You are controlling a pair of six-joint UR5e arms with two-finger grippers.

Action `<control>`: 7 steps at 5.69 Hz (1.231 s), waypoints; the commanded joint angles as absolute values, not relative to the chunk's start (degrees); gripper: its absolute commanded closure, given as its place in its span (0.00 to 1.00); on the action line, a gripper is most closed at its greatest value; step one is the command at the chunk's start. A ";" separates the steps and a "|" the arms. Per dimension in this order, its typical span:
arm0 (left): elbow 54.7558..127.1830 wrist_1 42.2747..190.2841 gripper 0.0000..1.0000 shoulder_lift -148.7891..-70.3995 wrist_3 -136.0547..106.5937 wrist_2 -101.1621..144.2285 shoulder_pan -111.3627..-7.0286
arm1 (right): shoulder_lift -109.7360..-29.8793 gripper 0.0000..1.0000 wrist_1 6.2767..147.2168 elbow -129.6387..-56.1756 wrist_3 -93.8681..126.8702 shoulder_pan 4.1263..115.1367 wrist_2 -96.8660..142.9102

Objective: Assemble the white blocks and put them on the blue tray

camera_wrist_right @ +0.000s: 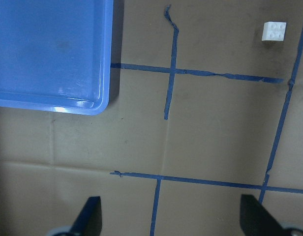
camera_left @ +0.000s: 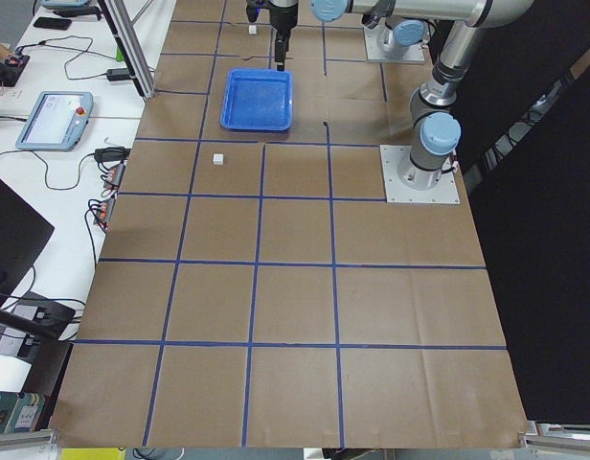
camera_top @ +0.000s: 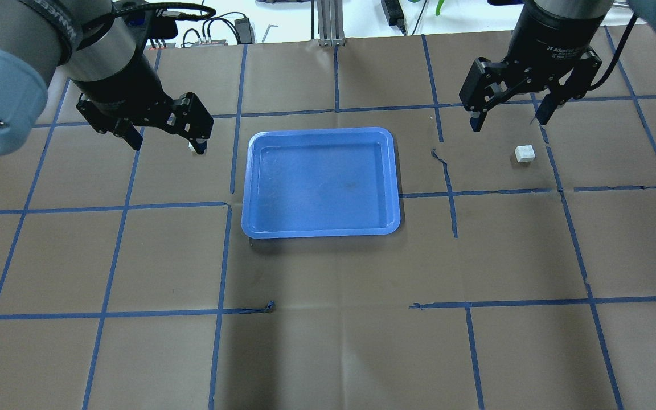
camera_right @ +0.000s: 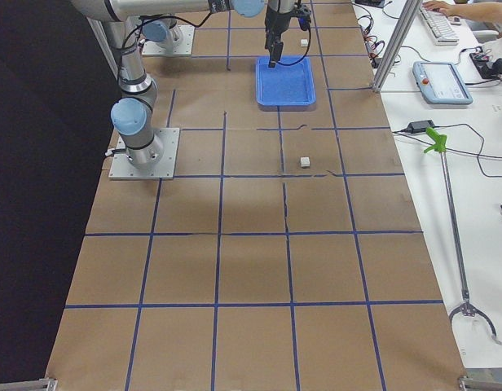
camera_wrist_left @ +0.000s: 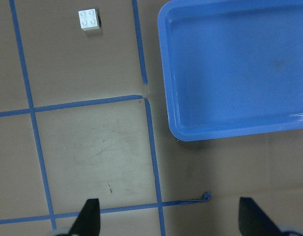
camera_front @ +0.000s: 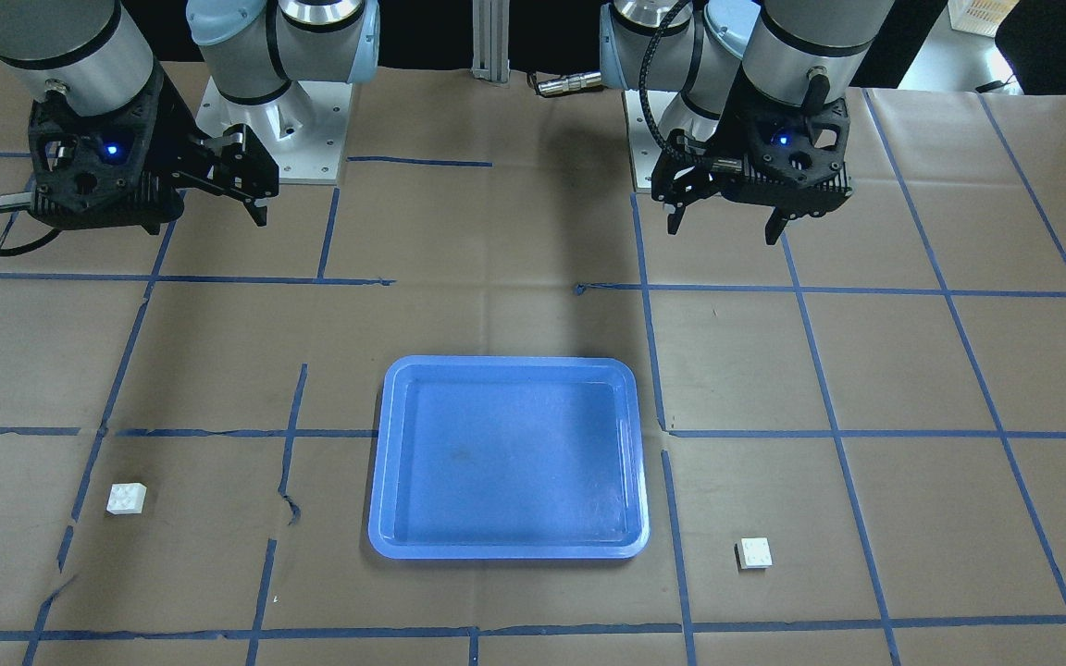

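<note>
The blue tray [camera_front: 505, 462] lies empty at the table's middle; it also shows in the overhead view [camera_top: 319, 182]. One white block [camera_front: 754, 553] sits on the paper on my left side, its studs up in the left wrist view [camera_wrist_left: 89, 20]. In the overhead view this block [camera_top: 192, 147] is partly hidden behind a left finger. The other white block [camera_top: 524, 154] sits right of the tray, also in the right wrist view [camera_wrist_right: 274, 31]. My left gripper [camera_top: 167, 145] and my right gripper [camera_top: 507, 122] hang open and empty above the table.
Brown paper with blue tape grid lines covers the table. The arm bases [camera_front: 274, 120] stand at the robot's edge. A teach pendant [camera_left: 54, 119] and cables lie on the side bench beyond the table's far edge.
</note>
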State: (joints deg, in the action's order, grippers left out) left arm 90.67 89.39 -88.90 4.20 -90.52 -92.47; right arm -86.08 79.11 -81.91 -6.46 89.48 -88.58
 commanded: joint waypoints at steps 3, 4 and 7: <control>88.69 89.82 0.01 -91.12 4.57 -91.14 -88.01 | -86.22 0.00 79.01 -81.91 -6.42 89.47 -88.68; 87.55 87.74 0.01 -97.41 4.92 -91.06 -85.02 | -86.13 0.00 79.01 -81.91 -6.42 89.47 -88.68; 83.50 68.62 0.01 -116.84 5.80 -90.62 -84.11 | -85.61 0.00 79.19 -82.00 -13.83 88.60 -89.12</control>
